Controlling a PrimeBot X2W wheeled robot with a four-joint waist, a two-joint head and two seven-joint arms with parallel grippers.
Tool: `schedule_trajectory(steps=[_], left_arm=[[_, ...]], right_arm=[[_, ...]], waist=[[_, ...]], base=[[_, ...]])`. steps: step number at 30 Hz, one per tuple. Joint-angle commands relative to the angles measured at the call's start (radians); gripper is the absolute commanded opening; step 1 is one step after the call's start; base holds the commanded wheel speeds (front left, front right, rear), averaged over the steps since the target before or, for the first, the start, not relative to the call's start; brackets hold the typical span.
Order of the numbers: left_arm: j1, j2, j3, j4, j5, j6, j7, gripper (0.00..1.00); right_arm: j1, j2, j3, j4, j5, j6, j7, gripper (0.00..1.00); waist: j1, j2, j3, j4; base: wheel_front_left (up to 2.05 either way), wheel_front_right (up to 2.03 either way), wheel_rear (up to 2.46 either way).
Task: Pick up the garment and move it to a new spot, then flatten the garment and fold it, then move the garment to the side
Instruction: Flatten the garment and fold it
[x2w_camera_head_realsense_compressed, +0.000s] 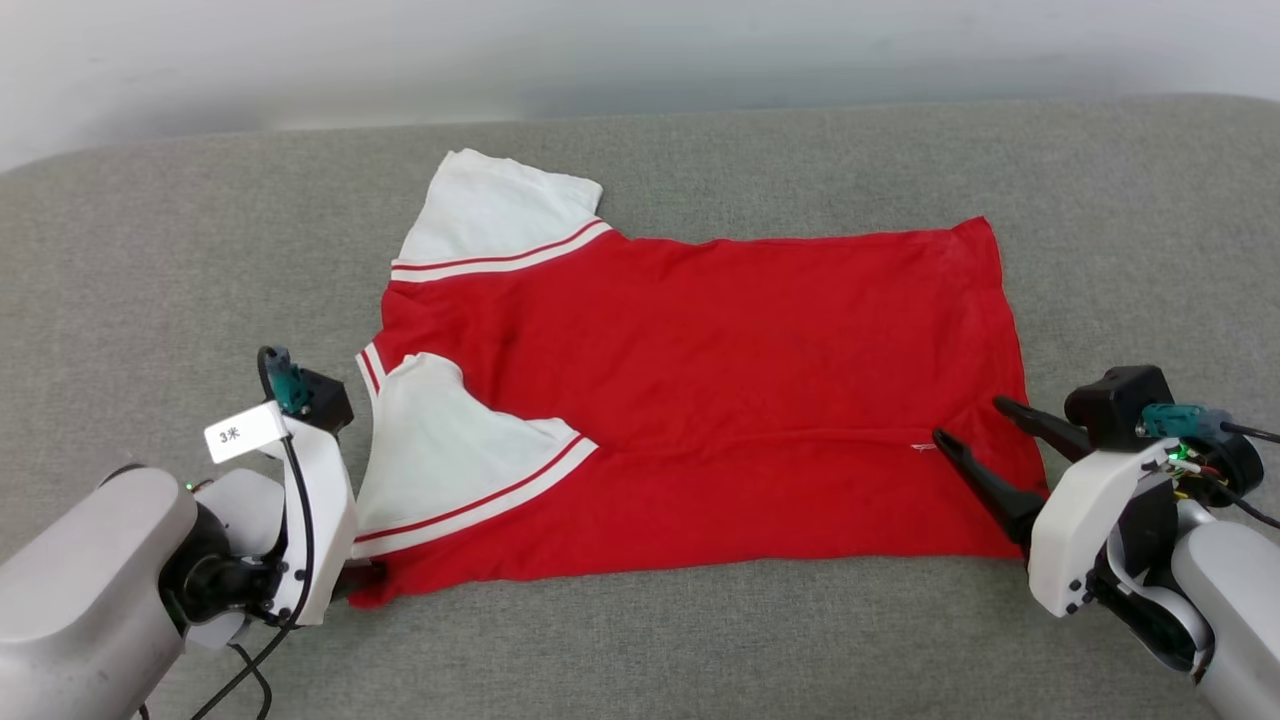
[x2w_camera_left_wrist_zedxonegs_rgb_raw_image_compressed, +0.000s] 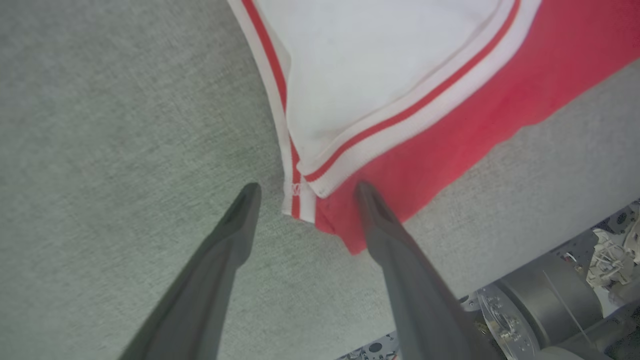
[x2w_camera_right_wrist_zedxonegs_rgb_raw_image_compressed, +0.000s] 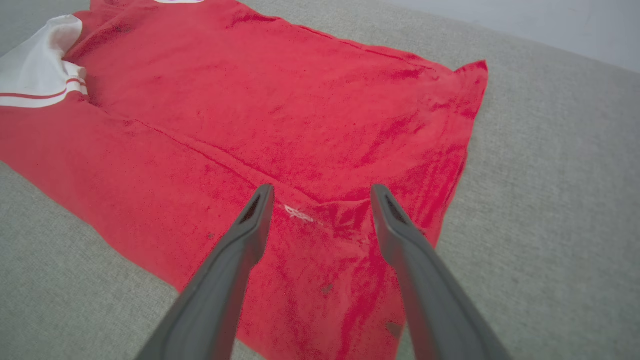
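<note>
1. Head view: the garment (x2w_camera_head_realsense_compressed: 700, 330) lay flat on the grey cushion (x2w_camera_head_realsense_compressed: 150, 280), with its neck end by the robot's left and its bottom end by the right. One white sleeve (x2w_camera_head_realsense_compressed: 450, 450) was folded in on top of the red. The left gripper (x2w_camera_head_realsense_compressed: 357, 580) sat low at the near neck corner. The right gripper (x2w_camera_head_realsense_compressed: 970, 420) was over the red cloth near the bottom end, with its fingers apart. I think one arm was at each end so that both could lift the long near edge together and keep it straight.

2. Left wrist view: the left gripper (x2w_camera_left_wrist_zedxonegs_rgb_raw_image_compressed: 307, 186) had its fingers wide apart and held nothing. The striped corner of the garment (x2w_camera_left_wrist_zedxonegs_rgb_raw_image_compressed: 450, 115) sat right between the tips. I think it was lined up that way so that a pinch would catch the corner.

3. Right wrist view: the right gripper (x2w_camera_right_wrist_zedxonegs_rgb_raw_image_compressed: 322, 186) was wide apart too, and empty. It was over the red cloth near the bottom edge. A crease (x2w_camera_right_wrist_zedxonegs_rgb_raw_image_compressed: 200, 150) ran across the garment (x2w_camera_right_wrist_zedxonegs_rgb_raw_image_compressed: 280, 90) to a small white mark (x2w_camera_right_wrist_zedxonegs_rgb_raw_image_compressed: 298, 214) between the tips. My guess is that a fold came next.
</note>
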Motion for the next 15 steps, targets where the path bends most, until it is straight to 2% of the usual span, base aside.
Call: schedule_trajectory(steps=[1,9,10,11,12,15], left_arm=[[0.018,-0.007,-0.001,0.012,-0.014,0.008,0.006,1.00],[0.080,-0.044,-0.045,0.103,-0.020,0.002,0.001,1.00],[0.081,-0.050,-0.048,0.108,-0.018,-0.002,-0.005,0.45],[0.081,-0.055,-0.051,0.110,-0.016,-0.004,-0.012,0.04],[0.083,-0.058,-0.053,0.111,-0.018,-0.006,-0.018,0.00],[0.081,-0.046,-0.051,0.096,-0.016,-0.017,-0.045,0.00]], right_arm=[[-0.015,0.007,0.002,-0.002,-0.005,0.000,-0.002,1.00],[-0.049,0.019,0.019,0.017,-0.002,0.000,-0.011,1.00],[-0.055,0.016,0.021,0.018,0.001,0.000,-0.011,1.00],[-0.062,0.010,0.025,0.018,0.002,0.000,-0.009,1.00],[-0.066,0.004,0.025,0.018,0.003,0.000,-0.008,1.00],[-0.093,-0.019,0.024,0.013,0.001,0.000,0.004,1.00]], waist=[[0.0000,0.0000,0.015,-0.010],[0.0000,0.0000,0.045,-0.030],[0.0000,0.0000,0.044,-0.030],[0.0000,0.0000,0.042,-0.030],[0.0000,0.0000,0.038,-0.030],[0.0000,0.0000,0.018,-0.030]], base=[[0.00,0.00,0.00],[0.00,0.00,0.00],[0.00,0.00,0.00],[0.00,0.00,0.00],[0.00,0.00,0.00],[0.00,0.00,0.00]])
